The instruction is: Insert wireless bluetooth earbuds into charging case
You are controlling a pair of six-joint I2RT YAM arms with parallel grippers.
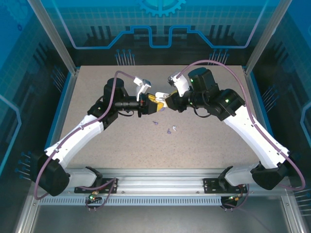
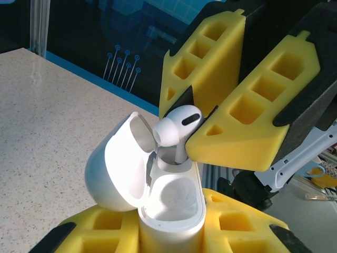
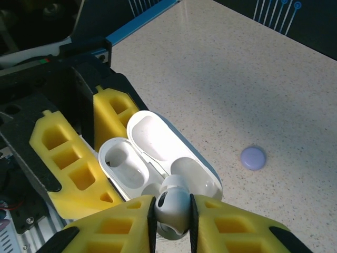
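My left gripper (image 2: pixel 171 234) is shut on the base of the white charging case (image 2: pixel 171 211), holding it upright above the table with its lid (image 2: pixel 113 168) swung open. My right gripper (image 3: pixel 172 216) is shut on one white earbud (image 3: pixel 174 208). In the left wrist view this earbud (image 2: pixel 176 126) stands with its stem down in the case's far socket, and the near socket is empty. From above, the two grippers (image 1: pixel 148 99) (image 1: pixel 164 102) meet tip to tip over the middle of the table. More small whitish-lavender earbud pieces (image 1: pixel 171 129) lie on the table in front of them.
A flat round purple disc (image 3: pixel 253 157) lies on the speckled tabletop (image 3: pixel 237 79) beside the case. A tiny purple bit (image 1: pixel 155 123) rests near the loose pieces. Blue walls and metal posts (image 1: pixel 51 34) bound the table.
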